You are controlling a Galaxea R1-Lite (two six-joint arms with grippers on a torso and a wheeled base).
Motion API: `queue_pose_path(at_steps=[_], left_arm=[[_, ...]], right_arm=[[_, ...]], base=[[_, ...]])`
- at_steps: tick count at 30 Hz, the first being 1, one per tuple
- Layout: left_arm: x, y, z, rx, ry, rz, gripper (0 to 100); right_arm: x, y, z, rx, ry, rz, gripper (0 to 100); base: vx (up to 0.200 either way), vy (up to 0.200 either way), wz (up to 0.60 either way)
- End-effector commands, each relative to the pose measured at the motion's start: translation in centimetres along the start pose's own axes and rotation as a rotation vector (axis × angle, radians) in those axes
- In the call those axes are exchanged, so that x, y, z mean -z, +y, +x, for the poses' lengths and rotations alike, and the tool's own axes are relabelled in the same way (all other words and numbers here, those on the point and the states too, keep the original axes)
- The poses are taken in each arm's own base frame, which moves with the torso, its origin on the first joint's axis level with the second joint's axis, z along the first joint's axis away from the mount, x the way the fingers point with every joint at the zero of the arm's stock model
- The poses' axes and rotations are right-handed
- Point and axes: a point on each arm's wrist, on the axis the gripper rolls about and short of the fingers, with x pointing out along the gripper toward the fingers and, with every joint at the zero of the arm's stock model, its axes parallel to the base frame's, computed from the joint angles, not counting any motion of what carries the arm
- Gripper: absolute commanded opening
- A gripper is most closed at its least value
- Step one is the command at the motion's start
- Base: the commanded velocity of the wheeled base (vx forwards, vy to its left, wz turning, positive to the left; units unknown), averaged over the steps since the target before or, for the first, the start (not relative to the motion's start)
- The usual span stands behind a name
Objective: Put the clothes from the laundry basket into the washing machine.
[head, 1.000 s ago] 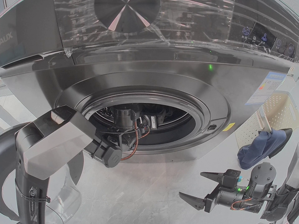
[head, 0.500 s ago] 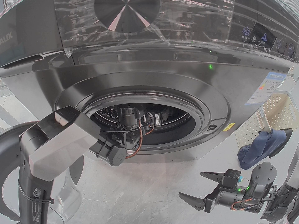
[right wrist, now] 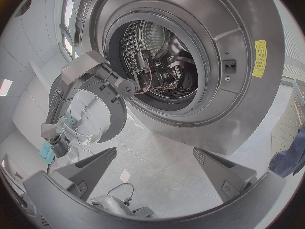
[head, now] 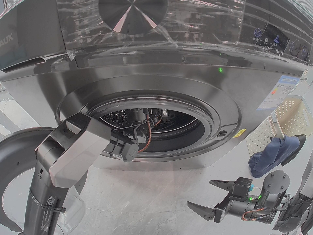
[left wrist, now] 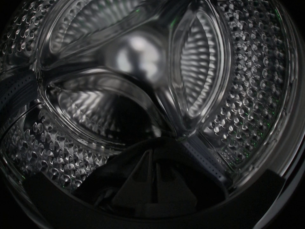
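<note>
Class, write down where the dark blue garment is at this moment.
In the head view, the dark blue garment drapes down the cream laundry basket on the robot's right, beside the washing machine and just beyond the open right hand.

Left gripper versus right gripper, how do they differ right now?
The left gripper is inside the washing machine drum; the right gripper hangs outside it, low over the floor. The left gripper's fingers are close together on what looks like a dark cloth; the right gripper's fingers are spread wide and hold nothing. Both have the same dark wedge-shaped fingers.
</note>
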Motion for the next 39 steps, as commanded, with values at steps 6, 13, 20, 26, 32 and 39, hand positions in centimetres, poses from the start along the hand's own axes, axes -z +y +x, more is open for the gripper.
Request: queue_pose_path(at_steps=[6,13,20,26,32,39], left_arm=[[0.2,0.4,0.1,-0.017,-0.026,-0.004,100],[-1.5,-0.8,-2.5,0.006,0.013,-0.004,100],[-3.8,-0.3,-8.8,0.01,0.129,0.033,100],[-2.8,-1.0,-14.5,0.096,0.22,0.047,100],[-1.9,-1.6,-19.2,0.178,0.239,0.073,100],[-1.8,-1.6,-23.0,0.28,0.229,0.072,100]], right_arm=[[0.0,0.0,0.0,0.0,0.001,0.001,100],[0.1,0.0,-0.1,0.0,0.006,0.0,100],[0.1,0.0,-0.4,-0.002,0.006,-0.001,100],[0.3,0.2,-0.7,-0.012,0.017,-0.005,100],[-0.1,0.7,-1.3,-0.04,-0.005,-0.01,100],[-0.3,0.7,-1.5,-0.032,-0.023,-0.004,100]], base=[[0.0,0.0,0.0],[0.0,0.0,0.0],[0.0,0.0,0.0],[0.0,0.0,0.0],[0.0,0.0,0.0],[0.0,0.0,0.0]])
